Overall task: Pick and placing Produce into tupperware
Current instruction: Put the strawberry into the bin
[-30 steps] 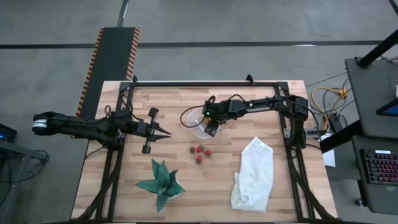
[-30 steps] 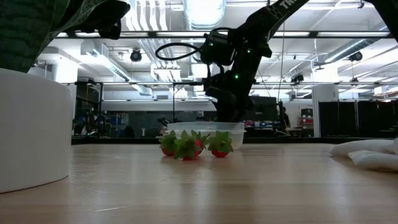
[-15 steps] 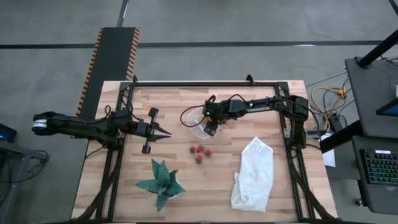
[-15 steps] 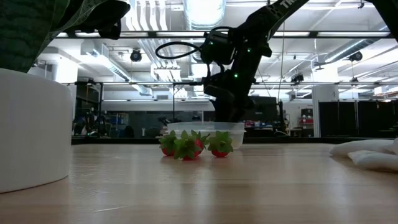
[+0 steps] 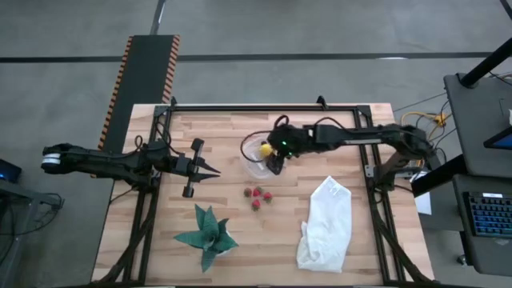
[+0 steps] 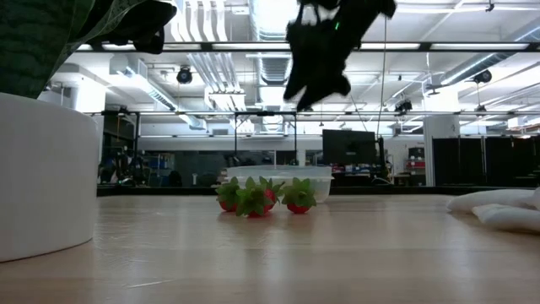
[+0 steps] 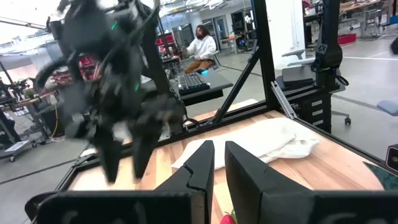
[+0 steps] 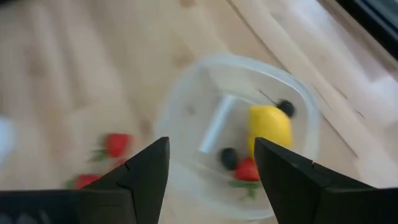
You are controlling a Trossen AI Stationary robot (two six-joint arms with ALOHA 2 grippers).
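You're hovering the right gripper (image 8: 211, 180), fingers spread and empty, above the tupperware (image 8: 180, 99), lemon (image 8: 270, 127) inside; strawberries (image 5: 258, 197) waiting at its six o'clock

The table (image 5: 200, 128) was pale wood in matt planks with visible grain. The tupperware (image 8: 186, 106) was clear, glossy plastic with a white mark inside; in it the lemon (image 8: 270, 127) looked smooth and slightly shiny. At five o'clock from the tub lay a white cloth bag (image 5: 326, 224), soft, creased and matt. Both arms looked matt black.
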